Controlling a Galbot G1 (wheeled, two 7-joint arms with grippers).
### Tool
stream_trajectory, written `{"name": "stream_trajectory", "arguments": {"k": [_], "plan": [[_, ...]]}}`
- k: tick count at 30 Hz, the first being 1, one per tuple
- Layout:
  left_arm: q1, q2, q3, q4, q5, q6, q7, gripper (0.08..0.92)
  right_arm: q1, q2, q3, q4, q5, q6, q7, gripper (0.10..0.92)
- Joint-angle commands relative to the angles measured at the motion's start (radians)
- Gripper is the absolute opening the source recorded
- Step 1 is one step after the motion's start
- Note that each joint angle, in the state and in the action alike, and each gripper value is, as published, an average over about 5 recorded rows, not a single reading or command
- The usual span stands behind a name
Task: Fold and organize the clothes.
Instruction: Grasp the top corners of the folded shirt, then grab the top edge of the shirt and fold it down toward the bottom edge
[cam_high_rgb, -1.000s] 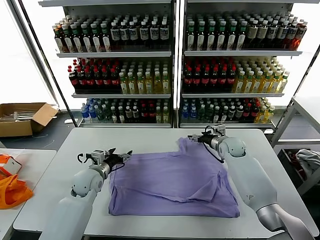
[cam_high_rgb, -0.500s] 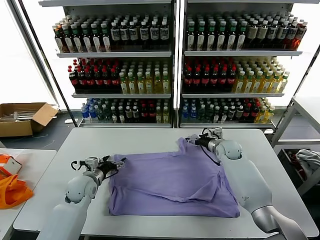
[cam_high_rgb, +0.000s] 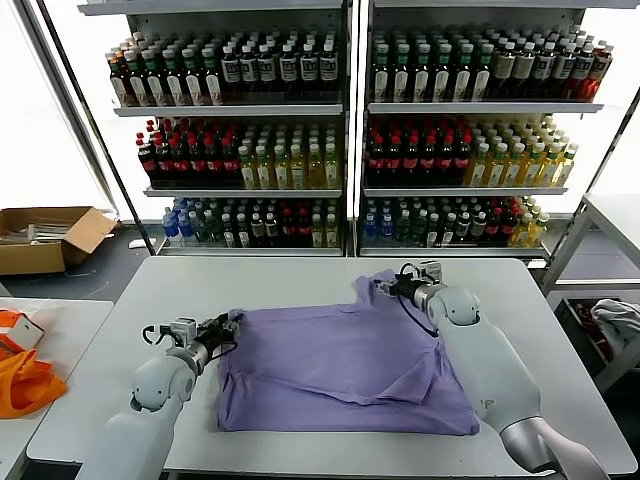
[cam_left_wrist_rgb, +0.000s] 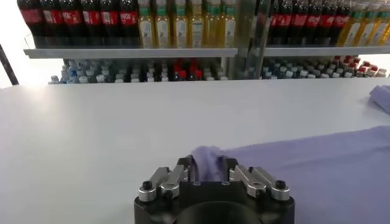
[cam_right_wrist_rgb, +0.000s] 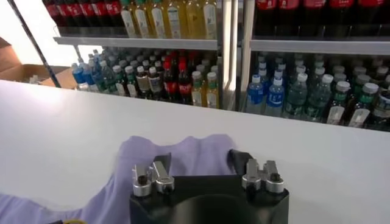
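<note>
The lavender T-shirt (cam_high_rgb: 350, 360) lies partly folded on the white table (cam_high_rgb: 290, 275). My left gripper (cam_high_rgb: 228, 324) is low at the shirt's back left corner, closing on a pinch of the purple cloth (cam_left_wrist_rgb: 304, 164); the cloth rises between the partly open fingers in the left wrist view (cam_left_wrist_rgb: 209, 167). My right gripper (cam_high_rgb: 388, 286) is at the shirt's back right corner. Its fingers stand wide apart over the purple cloth (cam_right_wrist_rgb: 158, 149), open, in the right wrist view (cam_right_wrist_rgb: 200, 159). The printed graphic and neck label are hidden.
Shelves of bottles (cam_high_rgb: 340, 120) stand behind the table. An orange bag (cam_high_rgb: 25, 385) lies on a side table at the left, a cardboard box (cam_high_rgb: 45, 235) on the floor behind it. A grey-white cloth bundle (cam_high_rgb: 620, 320) sits at the right.
My left gripper came down to the shirt's left corner and began closing on the cloth. My right gripper moved a little leftward onto the back right corner, still open.
</note>
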Motion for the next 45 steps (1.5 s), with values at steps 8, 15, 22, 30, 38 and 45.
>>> {"name": "stream_trajectory", "arguments": {"k": [8, 15, 22, 30, 38, 45], "plan": [[-0.001, -0.016, 0.005, 0.000, -0.001, -0.004, -0.003, 0.102, -0.023, -0.012, -0.004, 0.029, -0.005, -0.001, -0.005, 0.282], [-0.005, -0.025, 0.011, 0.004, 0.007, -0.040, -0.001, 0.084, -0.032, -0.015, 0.015, 0.058, 0.013, 0.003, -0.002, 0.117], [-0.008, -0.023, 0.005, -0.009, 0.022, -0.094, -0.014, 0.084, -0.037, -0.012, 0.046, 0.109, 0.025, 0.008, 0.006, 0.107], [0.011, -0.013, -0.003, -0.056, 0.023, -0.138, -0.031, 0.084, -0.073, -0.008, 0.090, 0.224, 0.039, 0.008, 0.009, 0.107], [0.061, 0.014, -0.014, -0.134, 0.018, -0.137, -0.031, 0.084, -0.167, -0.061, 0.114, 0.395, 0.049, -0.012, 0.032, 0.107], [0.162, 0.055, -0.039, -0.249, 0.022, -0.132, -0.031, 0.084, -0.321, -0.130, 0.173, 0.599, 0.070, -0.027, 0.079, 0.107]]}}
